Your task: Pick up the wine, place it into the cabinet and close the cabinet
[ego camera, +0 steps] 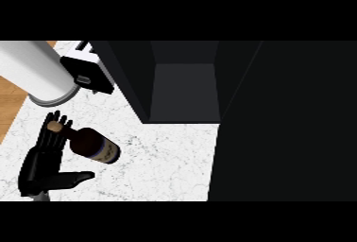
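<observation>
One hand shows, the left hand (43, 163), which comes in from the lower edge just left of the wine (94, 145). Its fingers (49, 137) are straight and point away from the robot. Its thumb (75, 177) sticks out sideways below the wine, so the hand is wide and holds nothing. The wine stands upright on the white marbled desk (167, 160), a dark bottle with a pale label near its base. Its cork (54, 126) is at the upper left and its base at the lower right. The cork end overlaps the fingertips in this view; whether they touch cannot be told. Up and to the right of the wine stands the dark cabinet (185, 90), open, with its grey inner floor bare. Further right of the wine, a large dark panel (286, 123) covers the desk down to the lower edge. Above the wine a white cylinder (35, 71) with a grey rim stands upright, and just beside it is a black-and-white appliance (87, 71). Left of the wine, past the desk's edge, runs a wooden strip (10, 106).
</observation>
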`<state>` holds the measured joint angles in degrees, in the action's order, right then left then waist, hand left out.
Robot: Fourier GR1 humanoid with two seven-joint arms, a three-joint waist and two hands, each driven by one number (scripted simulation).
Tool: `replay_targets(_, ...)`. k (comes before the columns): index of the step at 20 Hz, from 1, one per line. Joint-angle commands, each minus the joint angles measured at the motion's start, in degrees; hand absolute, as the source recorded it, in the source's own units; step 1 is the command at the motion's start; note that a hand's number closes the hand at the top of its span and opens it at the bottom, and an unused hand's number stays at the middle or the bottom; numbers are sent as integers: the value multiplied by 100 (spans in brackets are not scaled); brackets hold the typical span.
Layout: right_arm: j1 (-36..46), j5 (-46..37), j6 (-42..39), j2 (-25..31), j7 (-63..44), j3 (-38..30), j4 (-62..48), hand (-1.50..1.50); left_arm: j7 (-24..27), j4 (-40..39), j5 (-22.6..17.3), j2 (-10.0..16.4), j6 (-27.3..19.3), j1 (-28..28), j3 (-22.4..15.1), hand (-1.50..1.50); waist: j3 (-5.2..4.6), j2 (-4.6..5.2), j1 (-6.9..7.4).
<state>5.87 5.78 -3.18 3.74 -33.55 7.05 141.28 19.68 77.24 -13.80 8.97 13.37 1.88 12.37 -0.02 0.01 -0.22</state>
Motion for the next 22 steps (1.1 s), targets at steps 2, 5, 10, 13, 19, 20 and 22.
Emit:
replay_targets(2,-45,186,-127,-50,271,-61,17,-150,1002,-1374,363,-24,224,-269,13,-150,-1,5,-4)
replay_targets(5,-365,1,30,-186,47,238,409,-150,1147,-1601,221,53,419,-293,108,-150,0,-2,2)
replay_targets(10,-81,545,-121,74,-110,-365,393,-150,1511,-2771,487,5,323,-1056,60,-150,0,4,-23)
replay_targets(13,391,117,154,-140,-309,54,173,-150,2046,-3453,398,220,785,-1098,221,-150,-3,4,-2)
replay_targets(19,-536,194,-192,-115,197,24,488,-150,2365,-3920,232,95,1208,-1174,221,-150,1,-1,-13)
replay_targets(20,-221,442,-72,-5,-391,-102,767,-150,2731,-4396,492,-28,1011,-1323,136,-150,-4,4,-37)
replay_targets(22,-203,242,-149,-113,31,60,370,-150,3043,-4846,464,78,1308,-1562,198,-150,-5,11,-42)
